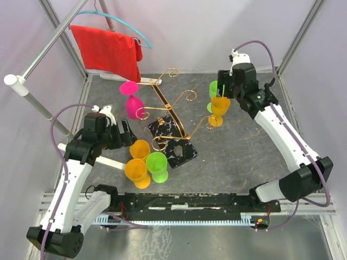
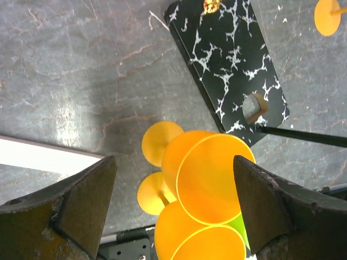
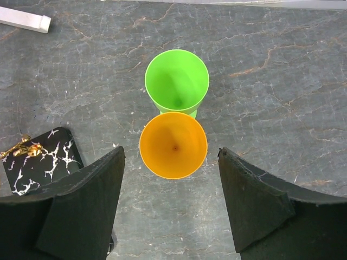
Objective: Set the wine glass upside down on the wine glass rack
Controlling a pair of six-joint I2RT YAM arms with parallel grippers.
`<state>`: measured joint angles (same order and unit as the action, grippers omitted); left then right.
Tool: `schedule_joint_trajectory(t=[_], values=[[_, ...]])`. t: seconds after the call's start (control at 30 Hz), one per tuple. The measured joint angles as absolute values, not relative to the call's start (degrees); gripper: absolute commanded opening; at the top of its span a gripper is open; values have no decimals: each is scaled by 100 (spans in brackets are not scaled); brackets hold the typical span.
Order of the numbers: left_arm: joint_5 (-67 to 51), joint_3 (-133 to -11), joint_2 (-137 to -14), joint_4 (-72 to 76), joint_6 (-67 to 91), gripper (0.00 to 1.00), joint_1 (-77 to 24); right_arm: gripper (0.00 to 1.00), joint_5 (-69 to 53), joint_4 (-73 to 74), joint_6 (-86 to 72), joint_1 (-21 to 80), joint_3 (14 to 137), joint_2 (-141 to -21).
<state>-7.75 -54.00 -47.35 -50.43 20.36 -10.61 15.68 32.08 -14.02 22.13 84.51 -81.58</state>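
The left gripper and right gripper are both wide open and hold nothing.
The gold wine glass rack stands in the middle, with a pink glass at its upper-left arm. The right gripper hangs over an upright orange wine glass that touches a green glass. Two more orange glasses crowd under the left gripper.

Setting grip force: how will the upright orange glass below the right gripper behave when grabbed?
Orange glass looks like opaque plastic: probably light, not brittle. Wide bowl over a slim stem, so likely top-heavy and apt to tip if nudged sideways. Its rim appears to meet the green glass, so a push could shove that one too.
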Motion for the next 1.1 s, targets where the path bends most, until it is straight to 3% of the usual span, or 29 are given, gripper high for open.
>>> schedule_joint_trajectory(t=[0.5, 0.73, 0.97, 1.1], values=[[-808, -4967, -4696, -5450, 2036, 78, -1063, 77, 1632, 3240, -1317, 2204, 8353, -8071], [-746, -4858, -4954, -5343, 2029, 50, -1063, 77, 1726, 3260, -1264, 2204, 8309, -8031], [-770, -4853, -5137, -5199, 2029, 4, -1074, 76, 1804, 3262, -1258, 2200, 8259, -8018], [-760, -4893, -5137, -5188, 2027, 3, -1074, 75, 1804, 3262, -1258, 2200, 8259, -8018]])
